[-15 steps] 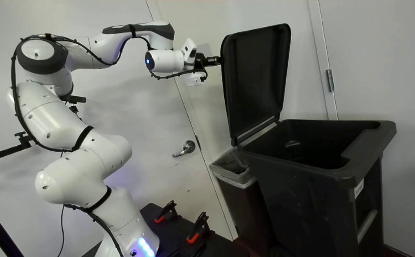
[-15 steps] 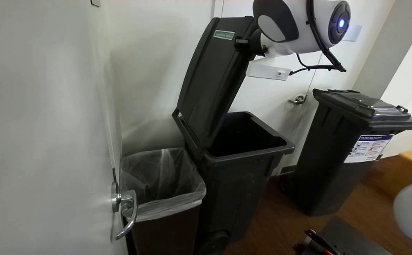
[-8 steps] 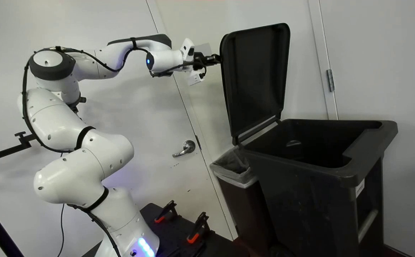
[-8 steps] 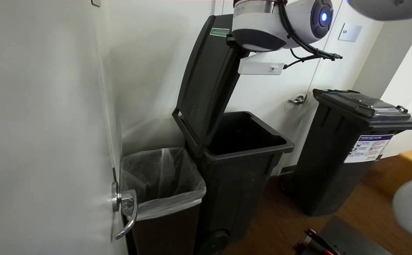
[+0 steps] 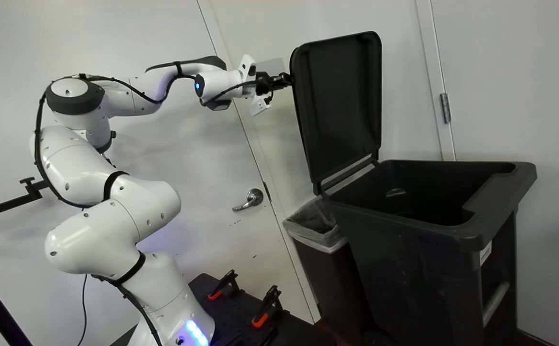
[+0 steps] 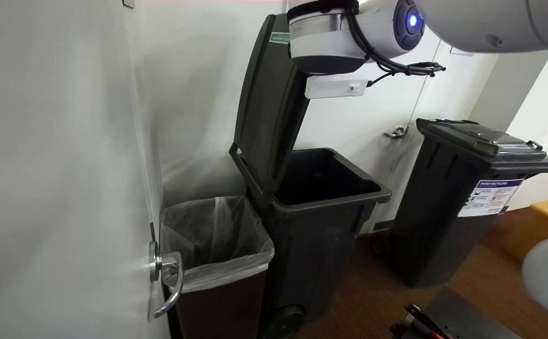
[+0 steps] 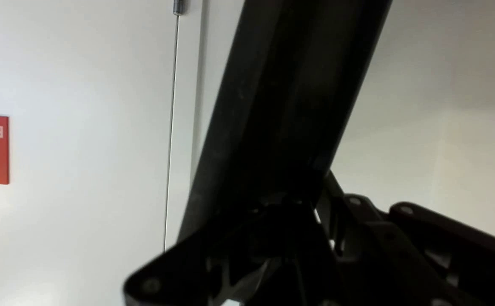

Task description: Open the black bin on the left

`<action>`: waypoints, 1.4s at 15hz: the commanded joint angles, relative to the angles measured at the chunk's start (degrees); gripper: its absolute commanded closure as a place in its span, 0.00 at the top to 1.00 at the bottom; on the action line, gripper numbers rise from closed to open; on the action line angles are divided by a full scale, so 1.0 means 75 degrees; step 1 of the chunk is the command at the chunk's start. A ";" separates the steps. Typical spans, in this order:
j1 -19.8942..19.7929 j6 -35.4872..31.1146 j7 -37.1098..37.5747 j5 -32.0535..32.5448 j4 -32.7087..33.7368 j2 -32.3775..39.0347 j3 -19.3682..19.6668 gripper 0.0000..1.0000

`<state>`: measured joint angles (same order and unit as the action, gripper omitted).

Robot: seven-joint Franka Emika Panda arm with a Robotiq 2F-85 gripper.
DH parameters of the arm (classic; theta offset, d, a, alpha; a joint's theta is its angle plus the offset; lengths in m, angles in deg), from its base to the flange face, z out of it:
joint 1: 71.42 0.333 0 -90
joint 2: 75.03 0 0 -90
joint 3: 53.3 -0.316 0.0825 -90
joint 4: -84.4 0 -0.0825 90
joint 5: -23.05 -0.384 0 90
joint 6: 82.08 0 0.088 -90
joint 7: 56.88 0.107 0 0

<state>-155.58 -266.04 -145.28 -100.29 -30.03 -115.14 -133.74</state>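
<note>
White and grey, the one robot arm (image 5: 116, 226) climbs in bent links and stretches its forearm and wrist nearly level, so that the gripper (image 5: 285, 80) meets the raised lid (image 5: 339, 105) near its top. Whether the jaws pinch the lid's edge or stand loose about it, I cannot tell. Just beside the one brown bin (image 6: 224, 303), with its clear liner (image 6: 229, 274), stands the task's black bin (image 6: 314, 254), its hinge end nearest; a second black bin (image 6: 436, 221), closed, is well apart from the brown bin, past the first. Two black-and-orange clamps (image 5: 269, 307) and three door handles (image 6: 398, 133) also show. Long axis upright, the task's black bin points its mouth upward; its lid rises steeply, inner side turned away from the brown bin.
</note>
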 commanded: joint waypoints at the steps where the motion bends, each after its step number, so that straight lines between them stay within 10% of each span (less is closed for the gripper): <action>1: -0.0386 0.0518 -0.0168 0.0080 0.0242 -0.0219 -0.0108 0.03; 21: -0.0230 0.3929 -0.0584 -0.0034 -0.0281 -0.1053 0.0528 0.03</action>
<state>-155.07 -242.69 -147.80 -100.30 -31.57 -121.14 -129.45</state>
